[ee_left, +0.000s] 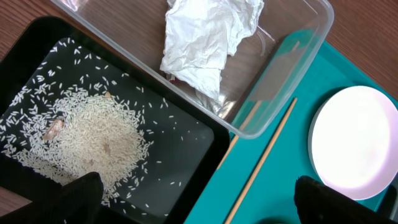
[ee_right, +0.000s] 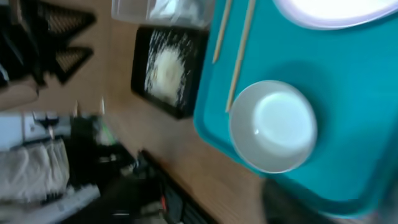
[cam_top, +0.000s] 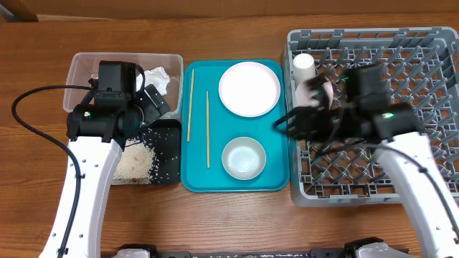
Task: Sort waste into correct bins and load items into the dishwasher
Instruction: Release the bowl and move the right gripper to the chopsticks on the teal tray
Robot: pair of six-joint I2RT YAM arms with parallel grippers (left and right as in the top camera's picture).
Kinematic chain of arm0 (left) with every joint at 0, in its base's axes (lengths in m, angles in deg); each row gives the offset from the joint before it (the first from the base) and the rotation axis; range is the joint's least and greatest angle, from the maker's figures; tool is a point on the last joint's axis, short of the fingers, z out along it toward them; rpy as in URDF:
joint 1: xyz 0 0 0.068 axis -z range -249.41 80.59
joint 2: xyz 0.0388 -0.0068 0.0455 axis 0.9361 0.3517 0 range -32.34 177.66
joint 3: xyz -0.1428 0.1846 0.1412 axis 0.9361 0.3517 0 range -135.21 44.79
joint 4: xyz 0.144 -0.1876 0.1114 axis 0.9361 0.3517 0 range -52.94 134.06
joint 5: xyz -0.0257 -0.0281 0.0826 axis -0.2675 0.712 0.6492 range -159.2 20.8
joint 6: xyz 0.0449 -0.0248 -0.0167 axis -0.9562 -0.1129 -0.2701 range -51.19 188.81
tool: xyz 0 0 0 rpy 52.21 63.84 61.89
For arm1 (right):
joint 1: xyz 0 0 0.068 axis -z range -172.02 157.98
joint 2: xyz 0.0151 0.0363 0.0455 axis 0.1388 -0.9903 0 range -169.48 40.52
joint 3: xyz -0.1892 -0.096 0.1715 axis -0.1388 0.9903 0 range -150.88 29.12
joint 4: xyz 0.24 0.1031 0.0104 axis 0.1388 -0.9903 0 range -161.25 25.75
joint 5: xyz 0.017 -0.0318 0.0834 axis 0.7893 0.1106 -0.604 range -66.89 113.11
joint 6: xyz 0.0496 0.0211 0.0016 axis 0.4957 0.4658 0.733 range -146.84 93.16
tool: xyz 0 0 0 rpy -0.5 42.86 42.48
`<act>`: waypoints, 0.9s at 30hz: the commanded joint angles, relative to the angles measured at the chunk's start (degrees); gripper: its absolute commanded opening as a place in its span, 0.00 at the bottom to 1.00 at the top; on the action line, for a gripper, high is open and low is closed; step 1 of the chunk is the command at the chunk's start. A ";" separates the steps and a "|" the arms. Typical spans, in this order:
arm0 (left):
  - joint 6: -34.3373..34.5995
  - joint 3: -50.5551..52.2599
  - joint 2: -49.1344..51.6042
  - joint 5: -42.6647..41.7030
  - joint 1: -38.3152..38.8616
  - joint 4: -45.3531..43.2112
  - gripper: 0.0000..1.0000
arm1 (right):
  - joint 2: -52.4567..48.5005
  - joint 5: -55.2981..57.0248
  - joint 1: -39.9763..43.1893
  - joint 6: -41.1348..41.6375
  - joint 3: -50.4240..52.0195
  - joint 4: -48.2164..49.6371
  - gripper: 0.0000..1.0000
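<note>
White rice (ee_left: 93,140) lies in the black tray (ee_left: 186,171) beside my wide-spread left jaws; my blurred right jaws, more than half open, hover near the bowl (cam_top: 244,158).

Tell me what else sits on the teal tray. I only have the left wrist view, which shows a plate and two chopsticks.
Observer: One small bowl is on the teal tray, nearer the robot than the plate.
Operator: Report the dish rack.
Observer: A white cup stands in the far left corner of the grey rack.
Operator: Place the right arm for me.
Observer: The right gripper hovers at the rack's left edge, blurred, its jaws more than half open.
</note>
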 commanded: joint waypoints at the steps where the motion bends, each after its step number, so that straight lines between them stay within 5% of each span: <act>1: -0.92 -0.72 -0.37 -0.04 -0.09 -0.20 1.00 | 0.66 1.29 -6.78 3.02 0.85 1.64 1.00; 9: -0.92 -0.72 -0.37 -0.04 -0.09 -0.20 1.00 | -0.96 1.66 -20.02 8.07 1.68 7.26 0.98; 14: -0.92 -0.72 -0.37 -0.04 -0.09 -0.20 1.00 | -3.76 14.71 -27.71 15.17 1.68 12.90 0.41; 16: -0.92 -0.72 -0.39 -0.04 -0.09 -0.20 1.00 | -5.11 22.86 -30.38 19.76 1.68 14.51 0.34; 22: -0.92 -0.72 -0.37 -0.04 -0.09 -0.20 1.00 | -10.86 48.26 -36.70 29.97 1.68 20.98 0.34; 27: -0.92 -0.72 -0.37 -0.04 -0.09 -0.20 1.00 | -16.24 55.95 -37.53 30.47 1.68 30.58 0.34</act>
